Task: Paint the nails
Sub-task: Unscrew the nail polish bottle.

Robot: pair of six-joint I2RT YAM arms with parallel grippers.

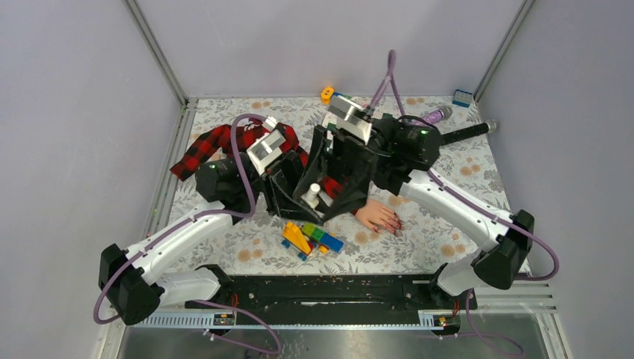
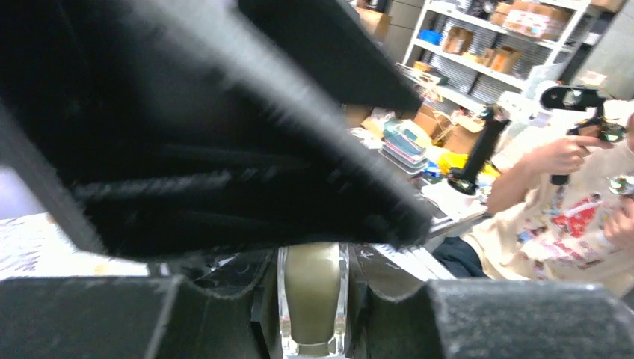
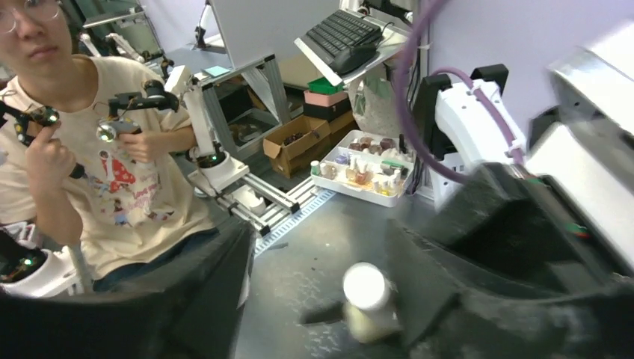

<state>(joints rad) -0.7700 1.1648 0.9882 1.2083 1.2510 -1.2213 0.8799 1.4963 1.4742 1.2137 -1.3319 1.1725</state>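
Nails: glossy dark red, on the mannequin hand lying on the desk, at 4 o'clock from the bottle. Likely hard and tiny, so keep your strokes light.
Left claw: clamped on the bottle's glass body.
Right claw: spread wide either side of the white cap. Grip there; it probably unscrews easily.

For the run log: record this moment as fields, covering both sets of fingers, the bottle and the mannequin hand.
left fingers: shut on the small bottle, held upright
right fingers: open, at the bottle's white cap
mannequin hand: lying right of the bottle, untouched
nails: dark red
toy bricks: piled just left of the hand
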